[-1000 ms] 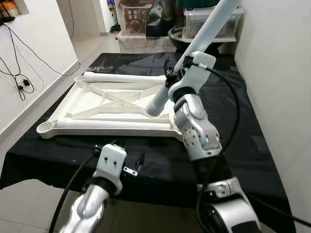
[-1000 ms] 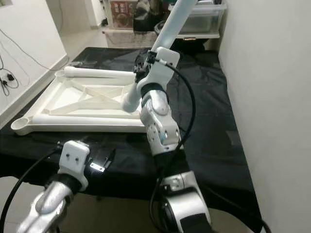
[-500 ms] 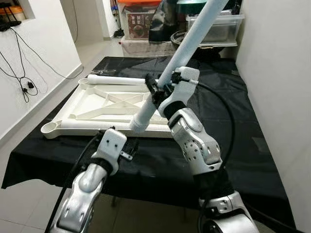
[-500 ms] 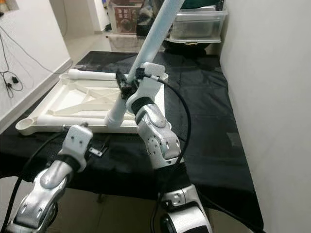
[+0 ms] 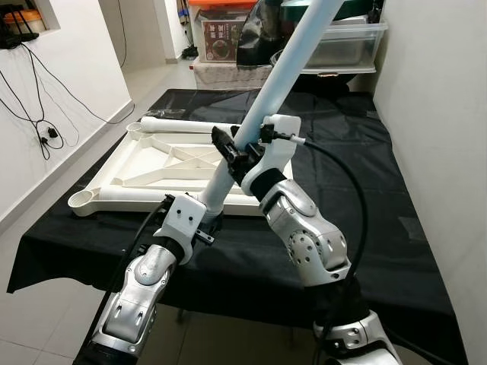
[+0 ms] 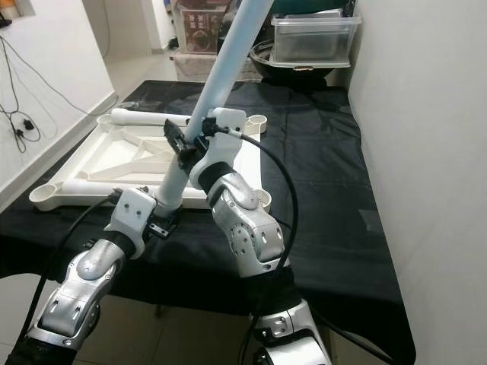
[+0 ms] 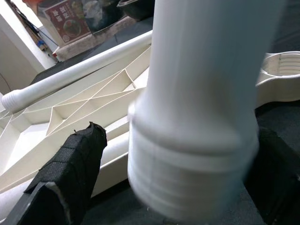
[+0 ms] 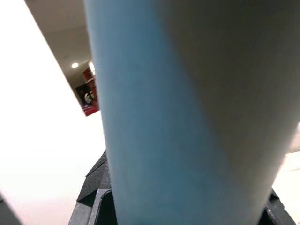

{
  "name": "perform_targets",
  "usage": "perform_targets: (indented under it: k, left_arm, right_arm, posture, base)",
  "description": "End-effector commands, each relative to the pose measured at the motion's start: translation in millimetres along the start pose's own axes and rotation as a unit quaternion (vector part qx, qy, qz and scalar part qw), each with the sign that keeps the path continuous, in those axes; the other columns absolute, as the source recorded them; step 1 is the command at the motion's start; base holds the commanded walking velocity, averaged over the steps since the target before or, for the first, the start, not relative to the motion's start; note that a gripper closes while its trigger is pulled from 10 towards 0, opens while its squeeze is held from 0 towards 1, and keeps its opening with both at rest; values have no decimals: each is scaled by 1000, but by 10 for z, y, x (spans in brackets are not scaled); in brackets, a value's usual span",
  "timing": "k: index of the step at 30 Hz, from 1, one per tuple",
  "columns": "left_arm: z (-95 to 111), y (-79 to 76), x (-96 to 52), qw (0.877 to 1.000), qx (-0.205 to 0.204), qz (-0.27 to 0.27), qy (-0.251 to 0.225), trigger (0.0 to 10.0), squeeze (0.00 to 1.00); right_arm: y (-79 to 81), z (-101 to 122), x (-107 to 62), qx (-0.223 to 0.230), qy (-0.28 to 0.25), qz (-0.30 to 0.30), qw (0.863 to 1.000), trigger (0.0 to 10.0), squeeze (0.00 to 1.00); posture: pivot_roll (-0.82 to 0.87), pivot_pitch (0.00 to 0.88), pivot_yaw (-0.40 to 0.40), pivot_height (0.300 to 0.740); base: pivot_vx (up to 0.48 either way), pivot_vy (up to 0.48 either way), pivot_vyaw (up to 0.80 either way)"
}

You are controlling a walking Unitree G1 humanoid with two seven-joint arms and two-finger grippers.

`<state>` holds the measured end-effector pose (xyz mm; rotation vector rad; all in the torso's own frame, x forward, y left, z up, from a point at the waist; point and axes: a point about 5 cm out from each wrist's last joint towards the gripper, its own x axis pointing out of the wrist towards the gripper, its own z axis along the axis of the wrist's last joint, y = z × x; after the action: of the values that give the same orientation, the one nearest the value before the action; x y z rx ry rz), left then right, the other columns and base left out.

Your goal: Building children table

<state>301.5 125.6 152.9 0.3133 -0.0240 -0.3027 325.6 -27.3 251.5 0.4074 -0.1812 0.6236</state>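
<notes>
Above the near right corner of the white tabletop, the right gripper clamps the leg; the left gripper, fingers spread around its threaded end, should steady it before seating it squarely.

White leg tilted, tabletop inverted.

This looks like a home, in a plain room used partly for storage. The walls are white and the floor is of pale tiles. Black cables hang loose on the left wall. At the far end stand clear plastic storage boxes, a dark bowl-shaped pot and a carton with a printed picture. A low table under a black cloth stands against the right wall
</notes>
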Motion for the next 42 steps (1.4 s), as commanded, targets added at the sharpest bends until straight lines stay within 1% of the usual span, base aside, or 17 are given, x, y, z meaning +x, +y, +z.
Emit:
perform_targets:
  k: [1,7,11,12,13,21,27,28,29,30,34,35,36,37,38,40,42]
  left_arm:
    - [30,39,25,1000,5,7,-9,10000,0]
    - [74,-3,157,1000,-5,5,-21,10000,0]
    - [82,-27,184,1000,-7,2,-23,10000,0]
    - [76,-37,193,1000,-6,1,-22,5961,0]
    - [64,-42,198,1000,-9,2,-19,0,0]
    - [-42,-51,203,1000,-11,7,9,0,0]
    - [-95,-11,186,1000,0,21,17,0,0]
    - [-105,-2,179,1000,1,23,19,0,0]
    - [-111,1,175,1000,2,23,21,0,0]
    - [-109,0,164,1000,-6,21,20,10000,0]
    - [-89,-12,80,1000,-23,8,9,10000,0]
    - [-89,-18,49,1000,-27,3,8,10000,0]
    - [-89,-18,49,1000,-27,3,8,10000,0]
    - [-106,-38,-18,999,-34,-12,10,10000,0]
    - [-121,-47,-73,999,-31,-21,12,10000,0]
    - [-131,-54,-110,999,-29,-27,14,10000,0]
    - [-131,-54,-110,999,-29,-27,14,10000,0]
  right_arm:
    - [56,-69,-23,12,13,8,1000,10000,0]
    - [96,-116,-67,16,23,18,999,10000,0]
    - [99,-112,-73,17,23,19,999,10000,0]
    - [103,-110,-77,17,23,20,999,10000,0]
    - [106,-107,-80,17,22,20,999,10000,0]
    - [118,-84,-86,15,20,23,999,10000,0]
    - [128,-61,-78,-9,13,33,999,10000,0]
    - [130,-54,-73,-19,10,39,999,10000,192]
    - [131,-50,-70,-25,7,43,999,10000,192]
    - [133,-45,-69,-34,4,51,998,10000,1000]
    - [122,-43,-80,-33,10,90,995,10000,1000]
    - [104,-44,-86,-33,14,99,994,10000,639]
    - [104,-44,-86,-33,14,99,994,10000,639]
    - [41,-47,-100,-48,20,116,992,10000,0]
    - [10,-62,-123,-56,32,143,988,10000,0]
    - [-8,-72,-141,-60,42,161,984,10000,0]
    - [-8,-72,-141,-60,42,161,984,10000,0]
  posture:
    - [14,0,51,740]
    - [17,0,49,740]
    - [17,0,49,740]
    - [11,0,57,740]
    - [11,0,57,740]
    - [11,0,57,740]
    - [8,0,57,740]
    - [9,0,56,740]
    - [9,0,56,740]
    - [9,0,56,740]
    - [11,0,57,740]
    - [11,0,57,740]
    - [11,0,57,740]
    - [11,0,57,740]
    - [15,0,60,740]
    - [15,0,60,740]
    - [15,0,60,740]
  base:
    - [0,0,0]
    - [0,0,0]
    - [0,0,0]
    - [0,0,0]
    - [0,0,0]
    - [0,0,0]
    - [0,0,0]
    - [0,0,0]
    - [0,0,0]
    - [0,0,0]
    - [0,0,0]
    - [0,0,0]
    - [0,0,0]
    - [0,0,0]
    - [0,0,0]
    - [0,0,0]
    - [0,0,0]
